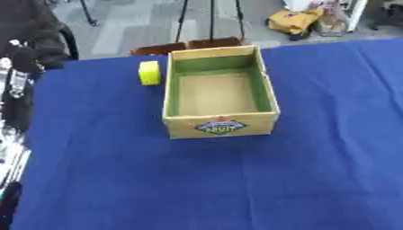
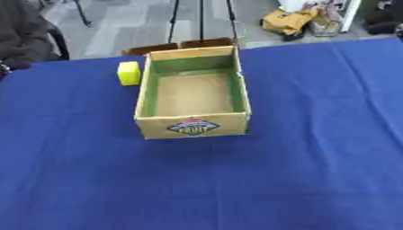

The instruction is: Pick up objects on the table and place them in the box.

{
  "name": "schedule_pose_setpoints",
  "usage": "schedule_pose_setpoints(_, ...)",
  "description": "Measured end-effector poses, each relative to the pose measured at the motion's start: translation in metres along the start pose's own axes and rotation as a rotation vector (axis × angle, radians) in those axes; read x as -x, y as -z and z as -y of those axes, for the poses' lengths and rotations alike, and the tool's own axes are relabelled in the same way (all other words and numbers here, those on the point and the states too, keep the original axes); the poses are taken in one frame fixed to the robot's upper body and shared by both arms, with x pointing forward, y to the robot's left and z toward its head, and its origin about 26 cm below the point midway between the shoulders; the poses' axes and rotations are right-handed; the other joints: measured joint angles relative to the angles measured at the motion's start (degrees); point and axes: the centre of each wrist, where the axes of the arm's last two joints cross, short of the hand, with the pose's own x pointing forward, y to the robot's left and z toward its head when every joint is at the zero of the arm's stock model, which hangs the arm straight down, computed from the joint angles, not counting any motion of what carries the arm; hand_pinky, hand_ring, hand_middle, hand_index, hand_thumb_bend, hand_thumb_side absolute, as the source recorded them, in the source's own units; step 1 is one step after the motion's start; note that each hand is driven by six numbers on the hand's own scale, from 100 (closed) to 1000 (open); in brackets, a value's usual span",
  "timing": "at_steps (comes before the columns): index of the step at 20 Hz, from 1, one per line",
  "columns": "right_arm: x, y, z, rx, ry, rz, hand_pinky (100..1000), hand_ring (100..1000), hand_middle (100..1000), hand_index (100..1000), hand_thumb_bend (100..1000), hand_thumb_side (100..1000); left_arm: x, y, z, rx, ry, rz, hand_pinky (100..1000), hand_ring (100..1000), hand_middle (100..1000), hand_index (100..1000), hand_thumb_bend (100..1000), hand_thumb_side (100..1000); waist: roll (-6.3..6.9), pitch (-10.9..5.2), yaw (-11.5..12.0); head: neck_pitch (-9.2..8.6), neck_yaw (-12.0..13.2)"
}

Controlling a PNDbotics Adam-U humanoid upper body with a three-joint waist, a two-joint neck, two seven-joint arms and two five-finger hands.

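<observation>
Presently listed, item one: yellow block (image 1: 149,72), small, rectangular, standing on the blue tablecloth (image 1: 197,179) just beside the outer left wall of the box, toward its far end; whether it touches the wall cannot be told. Edges look squared and faces plain. Judged light and probably rigid or slightly spongy; nothing about it suggests fragility. Its surface appears matte, so slipping seems unlikely. Best hold, by estimate: thumb and fingers across the two narrow side faces, coming from above, since the box wall crowds the right face and leaves little room there. A short lift over the wall would bring it inside.

Item two: box (image 1: 220,128), open-topped, tan card with green inner walls, a printed label on the near face. Interior shows bare floor; nothing lies in it. It sits near the middle of the table, long axis running away from the viewer.

Item three: robot hands. Only the left shows, and only in part, so whether fingers are spread, pressed together or pinching anything cannot be told.

Item four: surroundings. Dark, part-metallic shapes occupy the left edge of the left eye view; they are part of the left robot hand.
</observation>
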Motion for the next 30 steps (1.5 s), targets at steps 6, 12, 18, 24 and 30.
schedule_pose_setpoints(6,-0.003,0.005,-0.005,-0.038,0.011,0.014,662,669,752,919,415,752,-0.007,0.041,-0.020,0.130,0.227,-0.094,767,809,839,948,932,774,0.38,0.00,-2.7,-0.91,1.0)
schedule_pose_setpoints(12,-0.008,0.011,-0.011,-0.076,0.019,0.034,663,668,756,920,422,753,-0.009,0.077,-0.021,0.230,0.369,-0.230,802,829,858,954,961,707,1.41,0.75,-5.3,-1.85,2.4)
schedule_pose_setpoints(18,-0.015,0.016,-0.016,-0.118,0.027,0.061,664,672,755,922,427,754,0.009,0.092,-0.029,0.222,0.469,-0.439,805,810,826,947,1000,591,2.67,2.23,-7.6,-3.21,4.1)
schedule_pose_setpoints(24,-0.023,0.019,-0.019,-0.141,0.033,0.097,667,673,754,924,431,756,0.032,0.098,-0.039,0.142,0.574,-0.583,801,790,796,926,919,528,3.75,4.24,-9.5,-4.93,5.4)
schedule_pose_setpoints(30,-0.030,0.021,-0.021,-0.156,0.035,0.121,669,669,753,924,437,758,0.057,0.094,-0.061,0.109,0.689,-0.625,809,784,782,919,790,443,5.03,6.33,-11.3,-6.49,6.3)
